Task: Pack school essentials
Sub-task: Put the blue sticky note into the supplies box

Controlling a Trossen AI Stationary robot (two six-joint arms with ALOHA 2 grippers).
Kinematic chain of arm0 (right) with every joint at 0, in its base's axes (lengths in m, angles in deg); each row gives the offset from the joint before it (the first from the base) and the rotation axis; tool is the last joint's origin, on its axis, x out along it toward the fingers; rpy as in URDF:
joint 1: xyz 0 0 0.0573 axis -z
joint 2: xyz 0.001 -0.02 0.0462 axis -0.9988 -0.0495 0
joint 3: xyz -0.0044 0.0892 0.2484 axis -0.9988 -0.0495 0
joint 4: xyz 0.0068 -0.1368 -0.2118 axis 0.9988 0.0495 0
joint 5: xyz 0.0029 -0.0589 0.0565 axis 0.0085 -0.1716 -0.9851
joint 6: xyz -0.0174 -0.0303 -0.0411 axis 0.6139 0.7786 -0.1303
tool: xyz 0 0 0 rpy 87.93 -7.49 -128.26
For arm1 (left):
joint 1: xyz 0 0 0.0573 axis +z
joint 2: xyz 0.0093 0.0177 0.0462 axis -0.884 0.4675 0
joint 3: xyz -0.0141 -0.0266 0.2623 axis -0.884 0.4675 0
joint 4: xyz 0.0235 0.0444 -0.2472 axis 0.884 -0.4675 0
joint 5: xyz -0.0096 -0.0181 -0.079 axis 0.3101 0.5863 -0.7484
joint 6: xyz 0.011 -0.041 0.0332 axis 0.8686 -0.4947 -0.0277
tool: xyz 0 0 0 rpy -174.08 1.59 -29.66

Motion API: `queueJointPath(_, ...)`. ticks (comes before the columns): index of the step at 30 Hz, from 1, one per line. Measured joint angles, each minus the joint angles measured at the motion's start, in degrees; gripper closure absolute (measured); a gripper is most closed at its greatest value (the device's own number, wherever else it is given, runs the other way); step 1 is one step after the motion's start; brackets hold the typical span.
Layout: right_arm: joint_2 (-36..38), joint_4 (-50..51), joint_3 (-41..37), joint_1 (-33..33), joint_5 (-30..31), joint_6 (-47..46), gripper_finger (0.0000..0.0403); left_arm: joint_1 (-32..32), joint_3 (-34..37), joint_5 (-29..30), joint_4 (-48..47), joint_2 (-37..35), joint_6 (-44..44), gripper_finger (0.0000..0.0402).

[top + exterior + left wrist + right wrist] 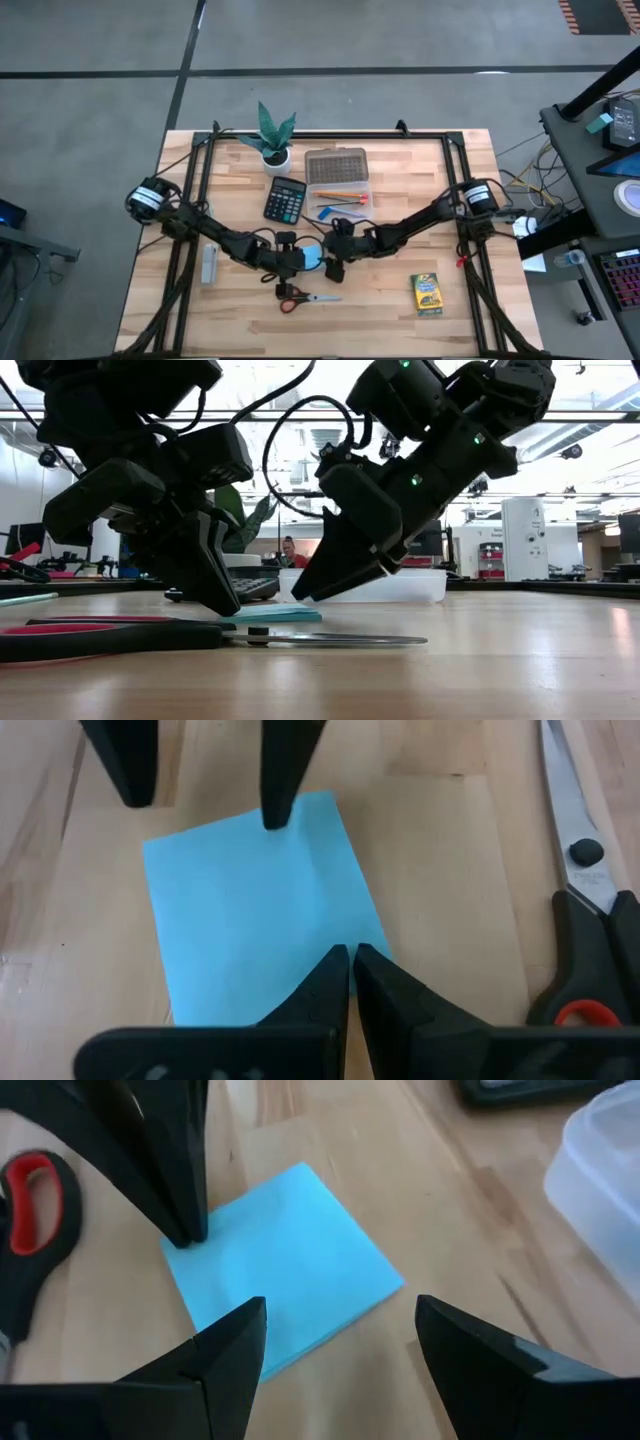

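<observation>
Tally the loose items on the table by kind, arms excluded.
Potted green plant: 1
Black calculator: 1
Clear plastic box with grey lid: 1
Light-blue square note pad: 1
Red-handled scissors: 1
Yellow-green crayon box: 1
Small grey block near the left edge: 1
Total: 7

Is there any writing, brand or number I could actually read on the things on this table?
None can be read.
Crayon box: printing on its face, too small to make out.
Calculator: key markings too small.
Scissors: faint marks on the blade near the pivot, too blurred.
Blue note pad: blank.
</observation>
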Motion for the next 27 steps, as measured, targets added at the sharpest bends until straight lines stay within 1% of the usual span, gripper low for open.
queueJointPath(9, -4.9, -6.7, 0.4, 0.0, 0.1, 0.1, 0.0158, 0.0, 0.0, 1.0, 0.3, 0.0, 0.0, 0.0396)
queueJointPath(12, -5.1, -8.4, 0.4, 0.2, -1.9, 0.4, 0.0158, 0.0, 0.0, 1.0, 0.3, 0.0, 0.1, 0.0396)
queueJointPath(21, -4.7, -8.9, 0.3, 0.2, -2.9, 0.9, 0.0159, 0.0, 0.0, 1.2, 0.5, 1.3, -0.1, 0.0396)
queueJointPath(23, -4.7, -10.0, 0.3, 0.2, -4.0, 0.9, 0.0162, 0.0, 0.0, 1.2, 0.5, 1.3, -0.2, 0.0396)
queueJointPath(25, -4.7, -12.0, 0.3, 0.1, -7.0, 0.9, 0.0168, 0.0, 0.0, 1.2, 0.5, 1.3, -0.2, 0.0396)
queueJointPath(27, -4.7, -12.4, 0.3, -0.1, -7.8, 0.9, 0.0174, 0.0, 0.0, 1.2, 0.5, 1.3, -0.2, 0.0396)
